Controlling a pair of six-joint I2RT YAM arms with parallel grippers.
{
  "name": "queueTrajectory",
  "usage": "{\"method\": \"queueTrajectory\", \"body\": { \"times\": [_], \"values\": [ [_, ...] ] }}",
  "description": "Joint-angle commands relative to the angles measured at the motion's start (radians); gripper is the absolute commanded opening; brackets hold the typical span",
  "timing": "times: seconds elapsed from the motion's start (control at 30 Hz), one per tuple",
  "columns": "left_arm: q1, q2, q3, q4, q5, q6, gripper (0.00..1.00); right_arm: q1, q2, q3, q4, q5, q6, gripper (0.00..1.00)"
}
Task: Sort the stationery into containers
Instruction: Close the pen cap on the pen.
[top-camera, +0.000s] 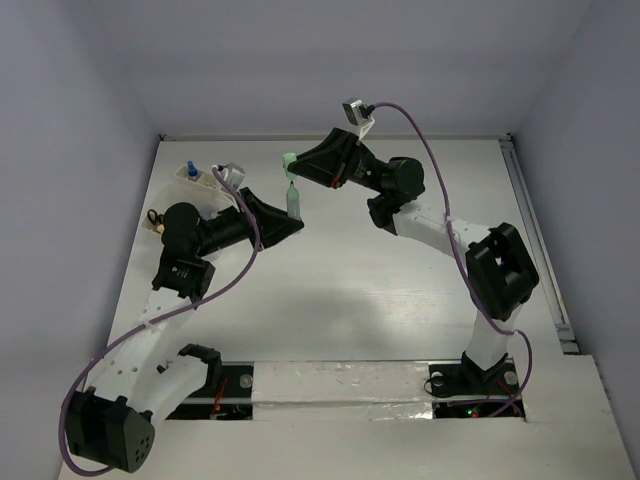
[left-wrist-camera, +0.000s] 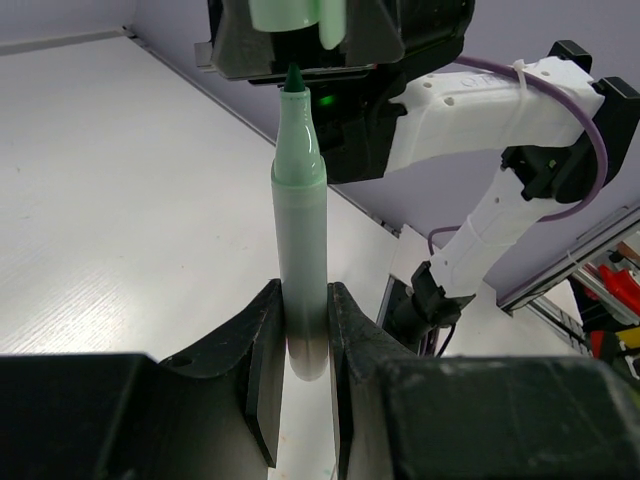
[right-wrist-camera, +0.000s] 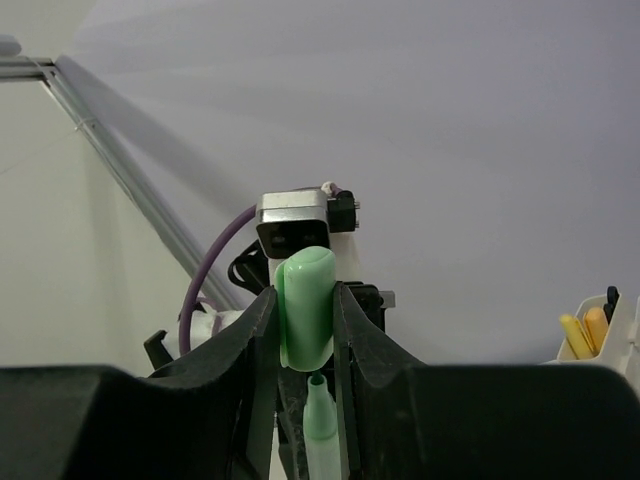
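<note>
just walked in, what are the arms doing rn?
The left end effector grips a green marker by its back end, tip bare. The right end effector holds the green cap just above that tip, not on it. Capping or uncapping, can't tell. A bin holding other stationery stands far left.

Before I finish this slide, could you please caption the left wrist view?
Left gripper holds an uncapped green marker, its tip pointing at the green cap clamped in the right gripper.

L fingers (left-wrist-camera: 262, 370) clamped, R fingers (right-wrist-camera: 358, 345) clamped — tips facing, mid-air
</note>
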Motion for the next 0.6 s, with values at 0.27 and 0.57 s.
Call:
{"method": "queueTrajectory", "body": {
  "times": [0.27,0.57],
  "values": [
    [0.025,-0.037,0.001,0.087,0.0,-0.006,0.0,0.016,-0.012,0.0,0.315,-0.018,0.001,0.0],
    [0.025,-0.016,-0.002,0.109,0.018,-0.021,0.0,0.016,-0.003,0.015,0.317,-0.004,-0.001,0.0]
  ]
}}
